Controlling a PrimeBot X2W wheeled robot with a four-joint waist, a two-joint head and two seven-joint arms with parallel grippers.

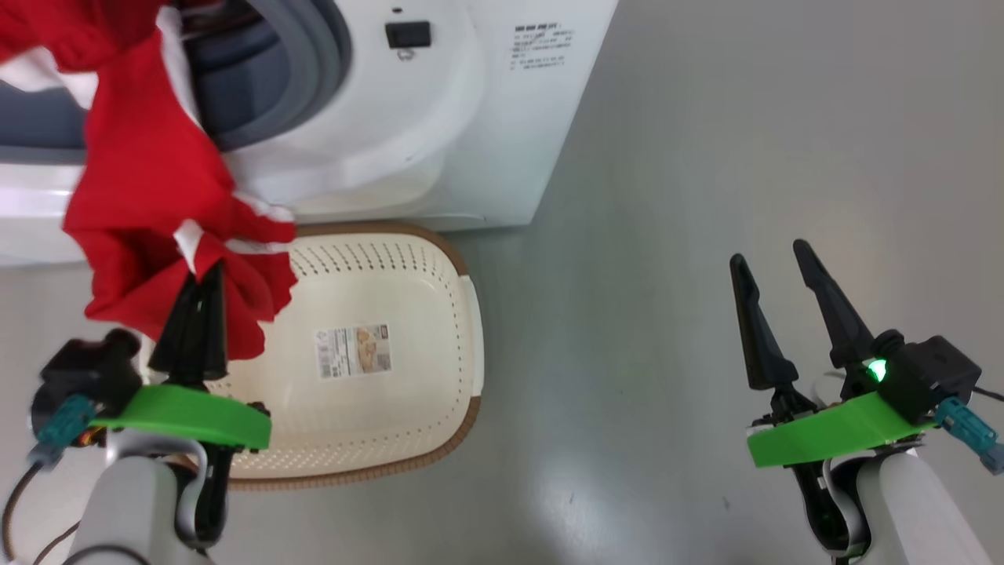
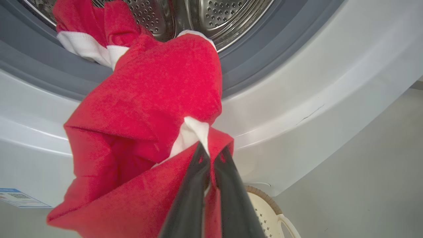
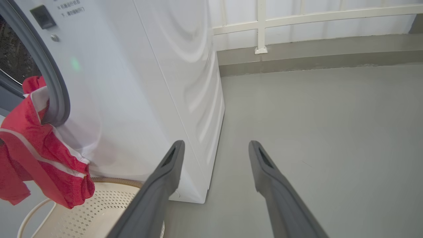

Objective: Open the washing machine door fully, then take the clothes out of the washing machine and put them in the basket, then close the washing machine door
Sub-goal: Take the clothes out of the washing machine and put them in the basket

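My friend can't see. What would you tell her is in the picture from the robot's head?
The left gripper pinches red clothes that trail out of the washing machine, above the cream basket. The right gripper hangs open over the grey floor.

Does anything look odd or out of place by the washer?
The clothes hang half out of the washing machine, pinched by the left claw above the basket. A thin dark line marks its front.
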